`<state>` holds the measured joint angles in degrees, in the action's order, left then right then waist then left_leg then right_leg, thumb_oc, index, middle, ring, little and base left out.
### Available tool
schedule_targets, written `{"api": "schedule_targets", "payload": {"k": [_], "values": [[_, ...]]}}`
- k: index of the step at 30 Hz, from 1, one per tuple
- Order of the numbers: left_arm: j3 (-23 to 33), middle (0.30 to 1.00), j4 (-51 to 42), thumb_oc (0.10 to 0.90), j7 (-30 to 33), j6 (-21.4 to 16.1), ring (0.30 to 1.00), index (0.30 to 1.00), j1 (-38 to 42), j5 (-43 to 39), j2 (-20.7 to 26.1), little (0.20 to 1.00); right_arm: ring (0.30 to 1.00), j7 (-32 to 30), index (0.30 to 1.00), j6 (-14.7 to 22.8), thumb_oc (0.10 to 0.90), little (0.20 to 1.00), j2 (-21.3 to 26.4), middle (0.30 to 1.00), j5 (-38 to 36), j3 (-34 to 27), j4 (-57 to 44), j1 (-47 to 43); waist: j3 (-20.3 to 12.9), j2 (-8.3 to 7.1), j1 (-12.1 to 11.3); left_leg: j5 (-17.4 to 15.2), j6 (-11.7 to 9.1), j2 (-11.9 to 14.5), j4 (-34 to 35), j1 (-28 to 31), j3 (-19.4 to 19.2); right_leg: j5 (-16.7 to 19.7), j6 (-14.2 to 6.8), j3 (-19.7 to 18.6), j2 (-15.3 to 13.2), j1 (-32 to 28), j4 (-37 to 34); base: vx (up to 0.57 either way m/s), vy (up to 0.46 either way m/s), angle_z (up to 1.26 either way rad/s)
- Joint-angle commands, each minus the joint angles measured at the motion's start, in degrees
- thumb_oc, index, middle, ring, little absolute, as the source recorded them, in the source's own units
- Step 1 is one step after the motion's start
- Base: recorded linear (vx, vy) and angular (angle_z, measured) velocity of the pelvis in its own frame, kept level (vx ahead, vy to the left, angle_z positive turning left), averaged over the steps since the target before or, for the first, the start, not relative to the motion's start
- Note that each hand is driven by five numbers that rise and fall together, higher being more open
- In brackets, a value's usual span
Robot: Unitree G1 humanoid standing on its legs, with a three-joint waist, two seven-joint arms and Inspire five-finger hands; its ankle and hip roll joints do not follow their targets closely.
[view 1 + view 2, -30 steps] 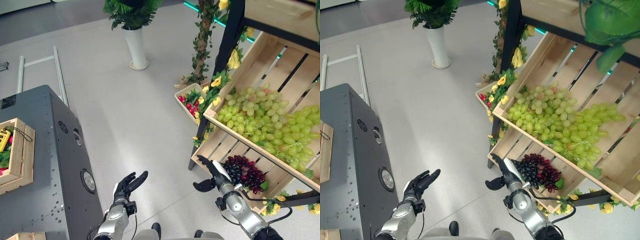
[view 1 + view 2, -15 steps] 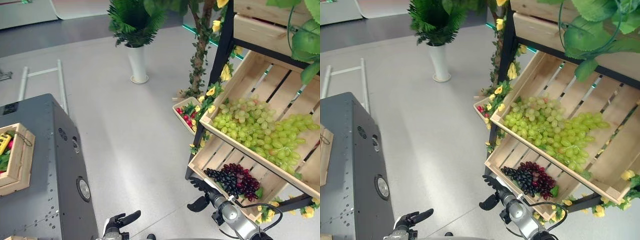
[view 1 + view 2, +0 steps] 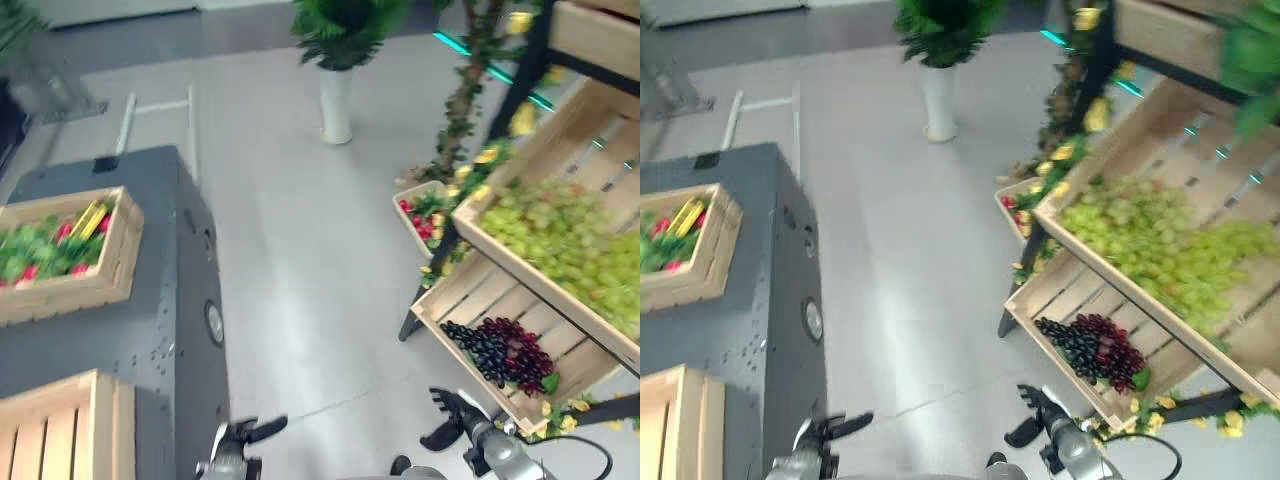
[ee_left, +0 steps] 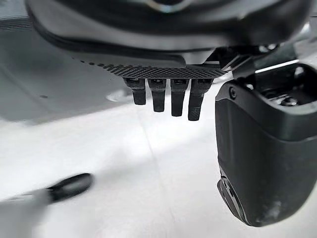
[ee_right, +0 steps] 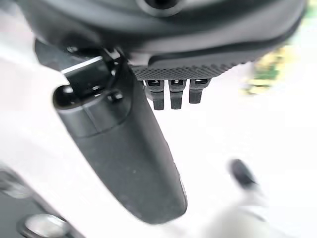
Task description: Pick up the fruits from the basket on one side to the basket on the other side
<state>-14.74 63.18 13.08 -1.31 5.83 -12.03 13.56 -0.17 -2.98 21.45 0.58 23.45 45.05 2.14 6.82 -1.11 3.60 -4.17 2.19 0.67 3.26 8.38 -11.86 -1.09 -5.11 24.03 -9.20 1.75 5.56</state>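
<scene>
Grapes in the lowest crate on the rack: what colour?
Dark purple to black grapes, clearest in the right eye view.

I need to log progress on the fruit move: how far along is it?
Both hands, left hand and right hand, are open and hold nothing. Dark grapes and green grapes lie in the shelf crates; the crate on the grey cabinet holds mixed produce. This fits either early or late.

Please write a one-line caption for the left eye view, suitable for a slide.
Both open hands, left and right, hang low over the floor between the grey cabinet's produce crate and the shelf's dark grapes.
</scene>
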Motion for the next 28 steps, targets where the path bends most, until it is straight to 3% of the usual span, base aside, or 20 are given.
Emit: {"api": "schedule_targets", "payload": {"k": [1, 2, 3, 4, 5, 6, 7, 8, 9, 11, 12, 13, 16, 20, 28], "values": [[-1.8, 0.9, -1.3, 0.8, 0.3, -4.4, 0.9, 0.9, 2.8, 4.6, 2.3, 0.9, 0.9, -3.3, 0.9, 2.6, 0.8, 0.9, -3.2, 0.9, -2.0, 1.1, -2.6, -5.7, 1.8, -0.79, -0.7, -5.3, 0.1, -3.9, 1.7, 4.0, 1.2, 9.3, -2.8, -4.2, 7.2, 4.1, -8.9, -0.36, 0.085, 0.15], [-2.0, 0.9, -1.3, 0.8, 0.2, -4.3, 0.9, 0.9, 2.8, 4.9, 2.3, 0.9, 0.9, -3.2, 0.9, 2.4, 0.8, 0.9, -3.3, 0.9, -2.0, 1.1, -2.6, -5.7, 1.9, -0.78, -0.7, -5.2, 0.3, -3.9, 1.7, 3.8, 1.4, 9.4, -2.9, -4.7, 7.1, 4.3, -8.7, -0.4, 0.055, 0.09], [-3.4, 0.9, -0.9, 0.8, -1.3, -3.9, 0.9, 0.9, 2.7, 6.6, 3.3, 0.9, 0.9, -3.3, 0.9, 1.6, 0.8, 0.9, -3.8, 0.9, -4.1, 1.2, -2.6, -5.4, 2.2, -0.91, 0.6, -3.1, 2.0, -4.3, 1.4, 1.7, 4.3, 9.3, -2.1, -13.5, 6.9, 7.7, -2.3, -0.35, 0.04, 0.06], [-3.7, 0.9, -0.8, 0.8, -1.6, -3.8, 0.9, 0.9, 2.7, 6.9, 3.6, 0.9, 0.9, -3.2, 0.9, 1.7, 0.8, 0.9, -3.9, 0.9, -4.5, 1.1, -2.1, -5.4, 2.3, -0.79, 0.7, -2.9, 2.2, -4.1, 1.2, 1.4, 3.9, 8.9, -1.9, -13.8, 6.6, 7.9, 0.5, -0.4, 0.057, 0.23], [-4.0, 0.9, -0.1, 0.8, -1.9, -3.4, 0.9, 0.9, 2.3, 6.9, 3.9, 0.9, 0.9, -2.3, 0.9, 2.7, 0.8, 0.9, -4.1, 0.9, -4.5, 1.1, 0.1, -6.0, 2.6, 0.1, 0.5, -2.6, 1.9, -3.1, 1.2, 1.6, 2.1, 5.8, -1.6, -11.8, 5.3, 6.4, 7.3, -0.2, 0.031, 0.39], [-3.9, 0.9, 0.1, 0.8, -1.9, -3.2, 0.9, 0.9, 2.1, 6.8, 3.9, 0.9, 0.9, -2.0, 0.9, 2.9, 0.8, 0.9, -4.2, 0.9, -4.4, 1.1, 0.5, -6.1, 2.6, 0.25, 0.4, -2.4, 1.8, -2.9, 1.3, 1.6, 1.6, 5.2, -1.4, -11.1, 5.0, 6.0, 8.2, -0.25, 0.033, 0.4], [-3.3, 0.9, 1.9, 0.8, -1.8, -3.6, 0.9, 0.9, 1.4, 5.9, 3.5, 0.9, 0.9, -1.1, 0.9, 3.9, 0.8, 0.9, -4.8, 0.9, -3.1, 1.1, 3.5, -6.5, 2.2, 1.13, -0.2, -1.9, 2.0, -2.2, 1.0, 0.8, 1.0, 2.0, 0.1, -11.1, 3.2, 3.6, 13.6, -0.19, -0.006, 0.26], [-3.3, 0.9, 2.7, 0.8, -1.7, -3.5, 0.9, 0.9, 1.2, 5.3, 3.2, 0.9, 0.9, -1.0, 0.9, 4.1, 0.8, 0.9, -5.3, 0.9, -2.5, 1.1, 5.2, -6.6, 2.0, 1.33, -0.3, -1.9, 2.2, -2.0, 0.7, 0.5, 1.3, 0.7, 0.6, -11.9, 3.0, 2.5, 14.1, -0.2, -0.056, 0.33], [-3.5, 0.9, 4.1, 0.8, -1.6, -3.6, 0.9, 0.9, 0.9, 3.8, 2.6, 0.9, 0.9, -1.2, 0.9, 3.5, 0.8, 0.9, -6.5, 0.9, -1.7, 1.5, 8.9, -6.7, 1.2, 1.24, -0.5, -2.0, 2.5, -2.1, -0.1, -0.4, 2.5, -1.6, 1.0, -14.0, 3.4, -0.2, 12.0, -0.16, -0.123, 0.41], [-3.3, 0.9, 5.3, 0.8, -1.6, -3.4, 0.9, 0.9, 0.8, 2.4, 1.7, 0.9, 0.9, -0.8, 0.9, 3.1, 0.8, 0.9, -7.6, 0.9, -0.4, 1.6, 12.2, -6.7, 0.2, 0.78, -1.2, -1.5, 2.3, -2.0, -1.1, -1.7, 2.5, -2.2, 1.7, -13.5, 4.0, -3.9, 4.4, -0.12, -0.154, 0.31], [-2.1, 0.9, 6.6, 0.8, -0.9, -2.8, 0.9, 0.9, 0.4, 1.1, 0.2, 0.9, 0.9, 0.8, 0.9, 4.7, 0.8, 0.9, -8.8, 0.9, 0.7, 1.9, 17.6, -7.5, -0.6, 0.07, -2.4, -1.7, 0.9, -1.7, -1.4, -1.5, 1.0, -1.3, 0.8, -12.6, 4.1, -7.1, -3.9, -0.09, -0.156, -0.22], [-1.5, 0.9, 6.9, 0.8, 0.3, -2.7, 0.9, 0.9, 0.0, -0.4, -0.5, 0.9, 0.9, 1.9, 0.9, 3.9, 0.8, 0.9, -9.4, 0.9, -0.3, 1.8, 18.7, -8.0, -0.9, -0.11, -2.7, -1.3, 0.4, -1.2, -1.3, -1.5, 0.2, -0.2, 0.7, -13.0, 4.2, -7.3, -6.4, -0.09, -0.145, -0.47], [-0.4, 0.9, 7.8, 0.8, 1.5, -3.6, 0.9, 0.9, -0.5, -1.8, -1.8, 0.9, 0.9, 1.5, 0.9, 4.0, 0.8, 0.9, -10.2, 0.9, -1.9, 1.2, 21.0, -8.8, -1.5, -0.51, -3.0, -0.7, 0.3, -0.8, -1.1, -2.0, 0.1, -0.6, 1.9, -14.7, 5.5, -7.3, -6.6, -0.07, -0.122, -0.85], [-2.7, 0.9, 7.2, 0.8, 0.4, -5.1, 0.9, 0.9, -2.1, 4.2, -2.7, 0.9, 0.9, 0.8, 0.9, 4.6, 0.8, 0.9, -10.1, 0.9, -4.8, -0.6, 21.1, -7.1, -2.5, -1.08, -2.6, -0.6, 0.4, -0.9, -0.4, -1.3, 0.9, -0.7, 2.7, -15.4, 6.6, -8.0, -7.4, -0.01, -0.098, 0.03], [-3.6, 0.9, 7.4, 0.8, -1.5, -6.5, 0.9, 0.9, -2.2, 4.5, -3.1, 0.9, 0.9, -0.1, 0.9, 4.4, 0.8, 0.9, -11.3, 0.9, -8.2, -3.4, 24.6, -5.7, -4.0, -0.34, -1.6, -0.2, 0.5, -1.0, 1.7, 0.6, 0.8, -0.9, 3.0, -15.6, 7.6, -9.2, -8.5, -0.01, -0.022, 0.01]]}}
